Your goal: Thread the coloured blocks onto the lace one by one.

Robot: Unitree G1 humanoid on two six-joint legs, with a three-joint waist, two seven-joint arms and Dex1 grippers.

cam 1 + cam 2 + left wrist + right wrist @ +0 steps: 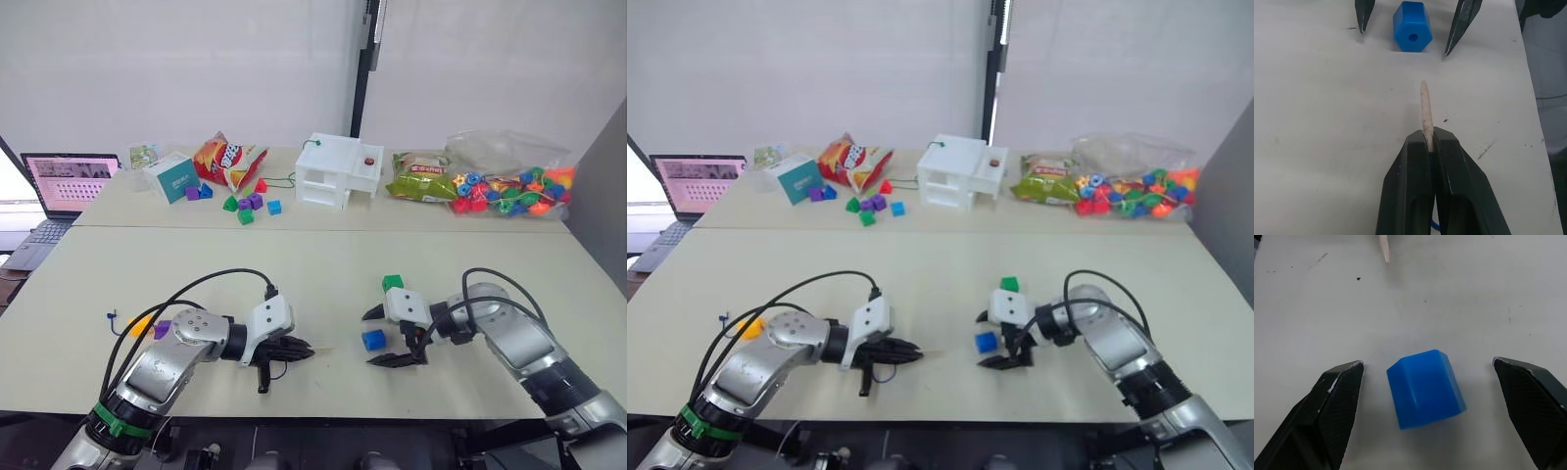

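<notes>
Left claw (294, 350) is pinching the lace by its stiff pale tip (1424, 108), fingers closed tight on it, tip poking forward and aimed at the blue block (373, 340). The rest of the lace (884, 376), a thin dark cord, is looping under that claw near the front edge of the counter (323, 264).

Right claw (392, 337) is standing wide open around the blue block, one finger on each side, neither touching it. The block is lying on the counter near the front edge, its hole facing the lace tip across a short gap.

The green block (393, 283) is sitting just behind the right claw. An orange-yellow block (140, 323) and a purple block (162, 329) are lying toward the front left corner, by the left arm. The red one is at the back, beside the red snack bag.

Handling, as I judge it: the blue block looks like light hard plastic, smooth-faced, likely to skid or twist if squeezed unevenly. Best taken across two opposite flat sides, leaving both hole ends free. The lace is limp apart from the tip, so the hold should be staying close behind the point, as it is now; too far back and it will be flopping.

Along the back edge: a white drawer unit (336, 169), a snack bag (228, 160), a bag of beads (509, 186), a laptop (67, 183).
</notes>
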